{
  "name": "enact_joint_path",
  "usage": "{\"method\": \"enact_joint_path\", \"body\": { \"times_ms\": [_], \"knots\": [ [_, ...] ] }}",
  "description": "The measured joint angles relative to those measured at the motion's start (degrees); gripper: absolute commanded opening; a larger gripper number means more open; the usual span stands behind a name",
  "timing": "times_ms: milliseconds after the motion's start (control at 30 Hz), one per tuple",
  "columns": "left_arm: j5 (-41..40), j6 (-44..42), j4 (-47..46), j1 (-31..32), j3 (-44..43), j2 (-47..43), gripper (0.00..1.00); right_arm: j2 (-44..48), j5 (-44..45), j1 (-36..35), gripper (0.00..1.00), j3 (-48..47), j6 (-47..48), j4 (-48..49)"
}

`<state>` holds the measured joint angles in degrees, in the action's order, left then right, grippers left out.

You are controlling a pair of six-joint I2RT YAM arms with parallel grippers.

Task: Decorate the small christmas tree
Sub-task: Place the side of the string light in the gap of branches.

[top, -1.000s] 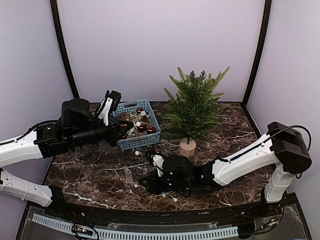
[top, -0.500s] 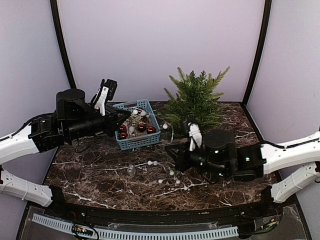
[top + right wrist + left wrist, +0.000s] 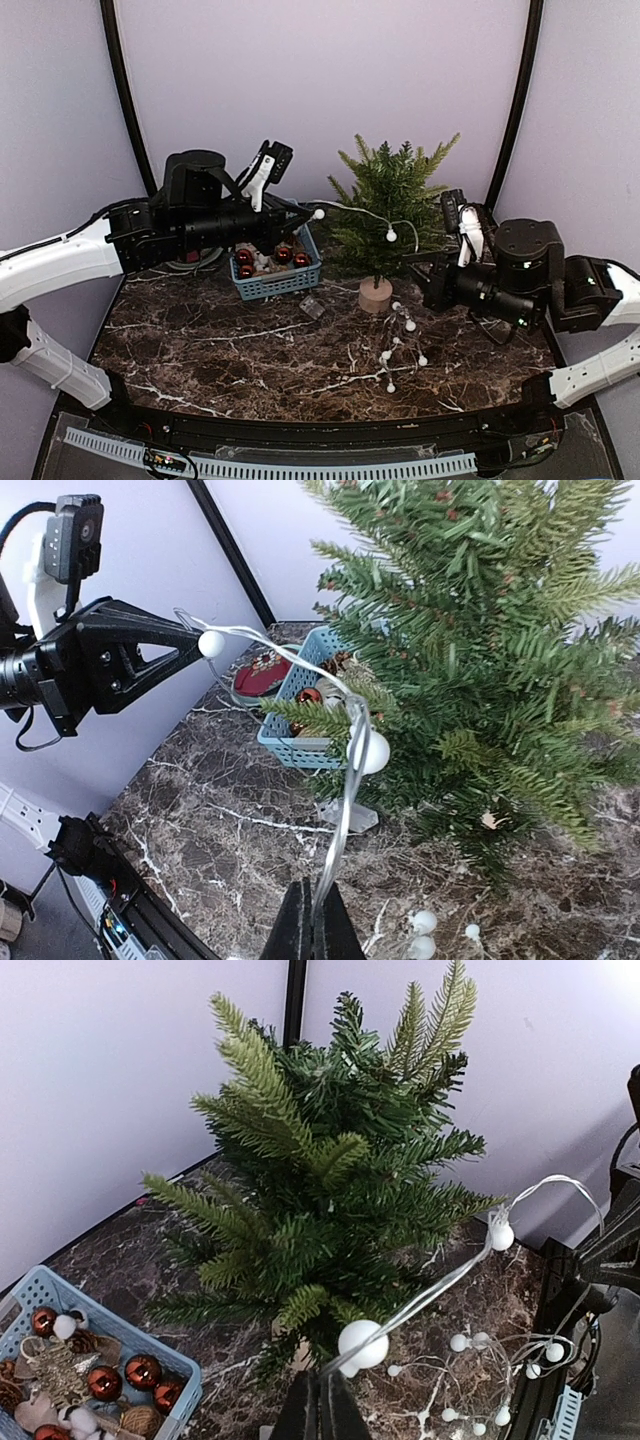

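Left gripper (image 3: 303,214) is pressed together on a white-bulbed light string (image 3: 391,236), and its arm covers the blue basket's (image 3: 290,283) far left corner. Rightward, the small christmas tree (image 3: 388,200) stands mid-table behind the draped wire, its stem mostly hidden by branches. Right gripper (image 3: 416,263) pinches the same string, its tips blurring into the dark housing. Loose bulbs lie tangled on the marble table (image 3: 200,340) below.

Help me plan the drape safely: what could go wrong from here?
The light string stretches across the small christmas tree, held in both arms' shut jaws; pulling harder could tip the tree on its narrow wooden base. The loose tail of bulbs on the table could snag the base.
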<state>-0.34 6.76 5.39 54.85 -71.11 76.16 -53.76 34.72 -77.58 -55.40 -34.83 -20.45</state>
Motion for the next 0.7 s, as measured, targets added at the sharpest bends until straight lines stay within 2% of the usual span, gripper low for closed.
{"method": "enact_joint_path", "body": {
  "times_ms": [500,700],
  "knots": [
    [7.2,-0.9,-2.6,-2.6,-10.3,11.4,0.00,11.6,2.8,0.0,0.00,-0.7,-0.2,-5.4],
    [10.8,-1.7,-3.2,-3.2,-13.8,14.3,0.00,12.8,1.3,0.0,0.00,-0.7,0.3,-6.7]
  ]
}}
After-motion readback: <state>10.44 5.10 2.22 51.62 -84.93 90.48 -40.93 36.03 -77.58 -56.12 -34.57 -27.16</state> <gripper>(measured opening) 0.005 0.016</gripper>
